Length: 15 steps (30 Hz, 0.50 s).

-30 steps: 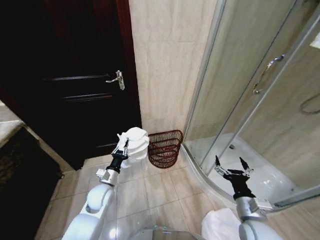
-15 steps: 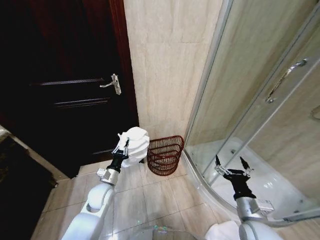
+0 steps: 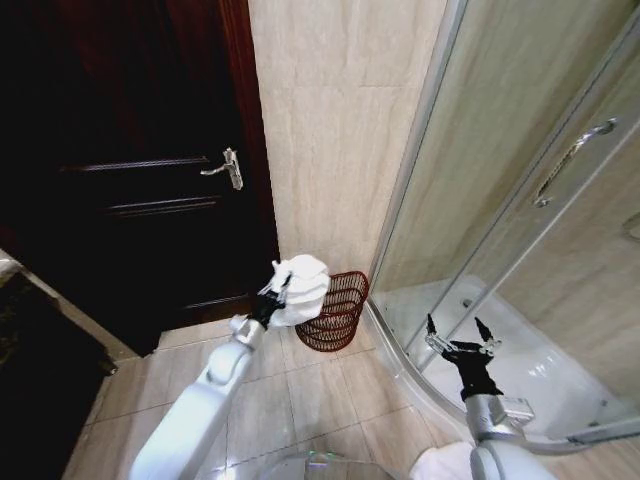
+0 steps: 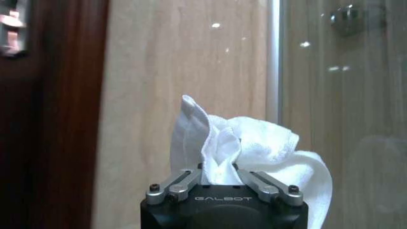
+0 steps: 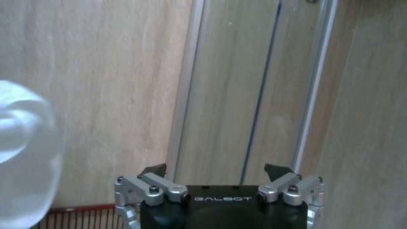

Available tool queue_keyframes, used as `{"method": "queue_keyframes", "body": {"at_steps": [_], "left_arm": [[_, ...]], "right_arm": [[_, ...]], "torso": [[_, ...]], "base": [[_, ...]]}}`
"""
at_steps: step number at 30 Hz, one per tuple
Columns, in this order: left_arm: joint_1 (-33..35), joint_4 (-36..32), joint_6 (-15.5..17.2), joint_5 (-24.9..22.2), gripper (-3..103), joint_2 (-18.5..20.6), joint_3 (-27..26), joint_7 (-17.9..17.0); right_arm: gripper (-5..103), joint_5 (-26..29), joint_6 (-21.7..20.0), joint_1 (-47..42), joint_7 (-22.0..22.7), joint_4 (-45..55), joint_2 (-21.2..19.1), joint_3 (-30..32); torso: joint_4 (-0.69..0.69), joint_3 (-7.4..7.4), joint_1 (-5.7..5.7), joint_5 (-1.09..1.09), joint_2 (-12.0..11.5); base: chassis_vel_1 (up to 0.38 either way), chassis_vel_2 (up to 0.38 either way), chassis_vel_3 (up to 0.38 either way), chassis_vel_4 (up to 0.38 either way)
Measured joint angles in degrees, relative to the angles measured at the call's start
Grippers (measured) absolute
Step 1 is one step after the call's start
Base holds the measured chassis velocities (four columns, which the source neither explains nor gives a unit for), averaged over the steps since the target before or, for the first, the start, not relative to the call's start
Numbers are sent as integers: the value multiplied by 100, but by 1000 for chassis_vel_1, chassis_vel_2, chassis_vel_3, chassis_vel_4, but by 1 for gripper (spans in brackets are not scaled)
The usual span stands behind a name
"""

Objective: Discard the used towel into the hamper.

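Observation:
A bunched white towel [image 3: 302, 288] hangs in the air, with my left gripper [image 3: 274, 292] shut on it. It sits just left of and slightly above the rim of the hamper [image 3: 333, 311], a small dark reddish-brown openwork basket on the floor against the tiled wall. The left wrist view has the towel [image 4: 254, 145] pinched between the fingers of the left gripper [image 4: 218, 174]. My right gripper [image 3: 452, 335] is held open over the shower threshold, empty. In the right wrist view the right gripper [image 5: 218, 171] is spread wide, with the hamper's rim [image 5: 79, 210] and a blurred white towel [image 5: 22, 157] at one side.
A dark wooden door [image 3: 130, 170] with a metal handle [image 3: 228, 168] fills the left. A beige tiled wall [image 3: 340, 130] stands behind the hamper. The curved glass shower enclosure [image 3: 520, 190] and its white tray [image 3: 530, 355] are at the right. Tiled floor [image 3: 300, 390] lies in front.
My left arm has stretched forward and to the right, carrying the towel from beside the door to the hamper's left rim. The right arm has barely moved.

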Motion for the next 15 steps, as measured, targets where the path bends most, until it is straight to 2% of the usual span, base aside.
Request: {"method": "queue_keyframes", "body": {"at_steps": [6, 9, 10, 15], "left_arm": [[-683, 724, -86, -38, 10, -257, 514, 4], [-1220, 1506, -176, 75, 10, -572, 834, -56], [-1220, 1506, -176, 75, 10, -572, 834, -56], [-1919, 2848, -357, 519, 10, -1136, 1046, -253]], "right_arm": [[100, -59, -9, -90, 70, -41, 0, 75], [100, -61, 2, -90, 101, -56, 0, 114], [100, -61, 2, -90, 101, -56, 0, 114], [100, -57, 100, -109, 151, -38, 0, 146]], "torso": [[0, 0, -1, 1, 2], [2, 1, 0, 1, 4], [2, 1, 0, 1, 4], [0, 2, 1, 1, 4]], "base": [[0, 0, 0, 0], [0, 0, 0, 0], [0, 0, 0, 0], [0, 0, 0, 0]]}}
